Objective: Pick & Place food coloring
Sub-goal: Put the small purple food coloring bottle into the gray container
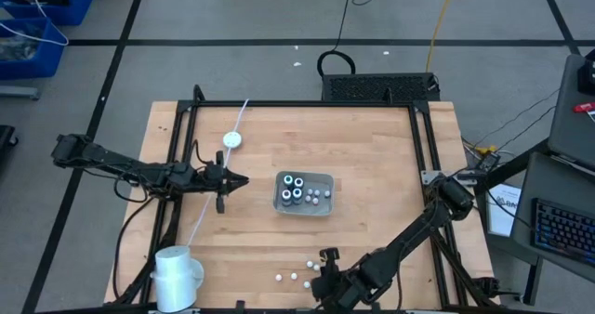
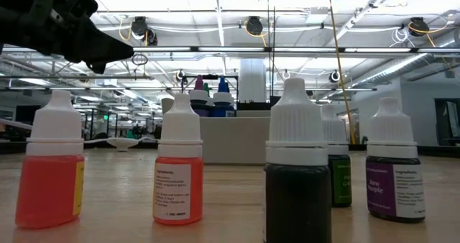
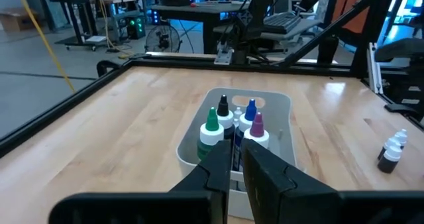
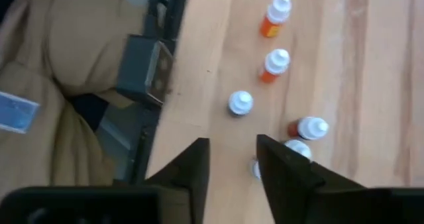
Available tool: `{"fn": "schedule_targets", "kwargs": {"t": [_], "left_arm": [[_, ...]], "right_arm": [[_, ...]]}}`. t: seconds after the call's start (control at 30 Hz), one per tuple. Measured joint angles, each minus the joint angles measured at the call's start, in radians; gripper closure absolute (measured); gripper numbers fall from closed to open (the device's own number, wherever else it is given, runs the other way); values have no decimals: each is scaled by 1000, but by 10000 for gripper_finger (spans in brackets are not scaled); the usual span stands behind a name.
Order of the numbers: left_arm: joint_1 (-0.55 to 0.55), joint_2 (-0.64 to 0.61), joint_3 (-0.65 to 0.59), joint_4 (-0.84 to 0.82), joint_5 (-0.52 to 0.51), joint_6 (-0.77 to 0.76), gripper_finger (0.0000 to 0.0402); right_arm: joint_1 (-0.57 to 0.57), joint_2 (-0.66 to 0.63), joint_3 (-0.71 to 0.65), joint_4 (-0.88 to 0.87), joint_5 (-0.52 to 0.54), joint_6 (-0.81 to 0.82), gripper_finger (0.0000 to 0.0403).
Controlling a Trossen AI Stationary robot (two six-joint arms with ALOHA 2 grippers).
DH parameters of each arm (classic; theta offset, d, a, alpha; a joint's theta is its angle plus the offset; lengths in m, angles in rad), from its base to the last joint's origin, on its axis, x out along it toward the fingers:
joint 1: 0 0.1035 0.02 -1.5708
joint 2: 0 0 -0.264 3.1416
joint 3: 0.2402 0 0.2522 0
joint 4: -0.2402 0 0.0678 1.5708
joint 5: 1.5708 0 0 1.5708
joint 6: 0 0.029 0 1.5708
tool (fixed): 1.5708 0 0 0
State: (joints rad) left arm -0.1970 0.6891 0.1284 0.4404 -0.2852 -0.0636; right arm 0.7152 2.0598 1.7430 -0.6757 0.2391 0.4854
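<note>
A grey tray (image 1: 326,208) sits mid-table and holds several food coloring bottles (image 1: 296,188), dark with pale tops; in the left wrist view they stand upright (image 3: 232,128) with green, black, blue and purple tips. More small bottles (image 1: 302,272) stand or lie on the wood near the table's near edge; they are orange, dark, green and purple in the low view (image 2: 296,171). My left gripper (image 1: 240,180) hovers shut, left of the tray, pointing at it (image 3: 235,171). My right gripper (image 1: 327,256) hangs open over the loose bottles (image 4: 233,161), pointing down.
A white jug (image 1: 177,277) stands at the near-left corner. A white disc (image 1: 232,139) with a white cord lies left of the tray. Black frame rails (image 1: 307,105) run along the table's edges. Bare wood lies right of the tray and beyond it.
</note>
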Motion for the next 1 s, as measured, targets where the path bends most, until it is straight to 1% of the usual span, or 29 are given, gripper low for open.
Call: {"fn": "schedule_targets", "kwargs": {"t": [0.13,0.3,0.6,1.0], "left_arm": [[0,0,0,3,0,10,355],[0,0,0,3,-1,10,355],[0,0,0,5,-3,16,355],[0,0,0,5,-4,16,355]], "right_arm": [[-9,-2,-20,31,25,0,251],[-14,0,-78,45,23,26,233],[-18,0,-177,125,21,82,233],[-21,0,-229,181,21,104,236]]}}
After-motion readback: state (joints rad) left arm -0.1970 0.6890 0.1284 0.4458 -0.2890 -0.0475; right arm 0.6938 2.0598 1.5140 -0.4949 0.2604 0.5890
